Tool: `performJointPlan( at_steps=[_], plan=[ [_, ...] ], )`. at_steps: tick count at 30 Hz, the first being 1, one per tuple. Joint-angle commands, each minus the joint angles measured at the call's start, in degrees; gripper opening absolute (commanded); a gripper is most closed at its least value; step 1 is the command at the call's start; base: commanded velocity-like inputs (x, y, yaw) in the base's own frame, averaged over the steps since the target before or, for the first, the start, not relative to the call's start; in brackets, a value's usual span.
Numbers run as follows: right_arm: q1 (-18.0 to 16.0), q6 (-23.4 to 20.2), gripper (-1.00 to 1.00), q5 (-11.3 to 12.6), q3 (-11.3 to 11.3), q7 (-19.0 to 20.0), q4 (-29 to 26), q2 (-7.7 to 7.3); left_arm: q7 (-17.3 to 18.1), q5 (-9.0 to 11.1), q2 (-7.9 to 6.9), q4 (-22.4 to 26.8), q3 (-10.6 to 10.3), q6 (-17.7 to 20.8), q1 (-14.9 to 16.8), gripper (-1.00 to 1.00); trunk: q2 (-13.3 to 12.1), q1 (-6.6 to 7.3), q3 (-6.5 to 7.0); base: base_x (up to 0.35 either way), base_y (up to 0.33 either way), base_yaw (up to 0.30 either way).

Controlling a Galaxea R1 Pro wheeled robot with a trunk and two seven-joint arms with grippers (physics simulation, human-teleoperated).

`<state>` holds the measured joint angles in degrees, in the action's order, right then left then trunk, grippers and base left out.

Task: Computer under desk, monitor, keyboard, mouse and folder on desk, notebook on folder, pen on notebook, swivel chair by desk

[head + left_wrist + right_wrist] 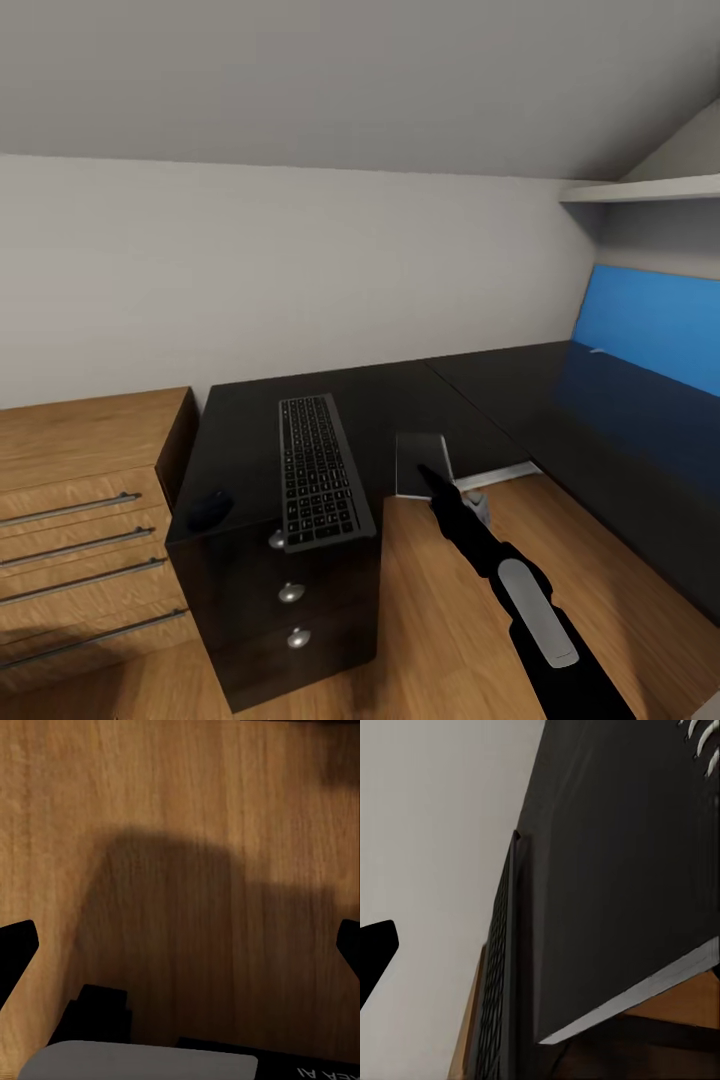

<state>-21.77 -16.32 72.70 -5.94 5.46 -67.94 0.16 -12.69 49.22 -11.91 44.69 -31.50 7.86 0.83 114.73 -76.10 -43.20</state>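
Lying flat: black keyboard (overhanging desk edge) | both grippers' jaws spread

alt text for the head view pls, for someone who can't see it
A black keyboard lies on a black corner desk, its near end jutting past the front edge above the drawer knobs, with a dark mouse to its left. The right arm reaches toward a grey, flat object at the desk edge. A wooden dresser stands left; a blue panel is at right.
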Motion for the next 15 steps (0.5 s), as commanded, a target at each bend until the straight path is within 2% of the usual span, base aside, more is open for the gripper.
performJointPlan(
  at_steps=[1, 6, 15],
  plan=[
    [0.0, -0.2, 1.00, 0.3, 0.1, 0.1, 0.0, 0.02, -0.5, 0.4, -0.09, 0.1, -0.3, 0.1, 0.0, 1.00, 0.0, 0.02, -0.06, -0.166, 0.000, 0.000],
    [0.0, -0.2, 1.00, 0.3, 0.1, 0.1, 0.0, 0.01, -0.5, 0.4, -0.11, 0.1, -0.3, 0.1, 0.0, 1.00, 0.0, 0.02, -0.06, -0.168, 0.000, 0.000],
    [0.0, -0.2, 1.00, 0.2, 0.1, 0.1, 0.0, 0.01, -0.5, 0.4, -0.07, 0.1, -0.3, 0.1, 0.0, 1.00, 0.0, 0.02, -0.06, -0.031, 0.000, 0.000]
  ],
)
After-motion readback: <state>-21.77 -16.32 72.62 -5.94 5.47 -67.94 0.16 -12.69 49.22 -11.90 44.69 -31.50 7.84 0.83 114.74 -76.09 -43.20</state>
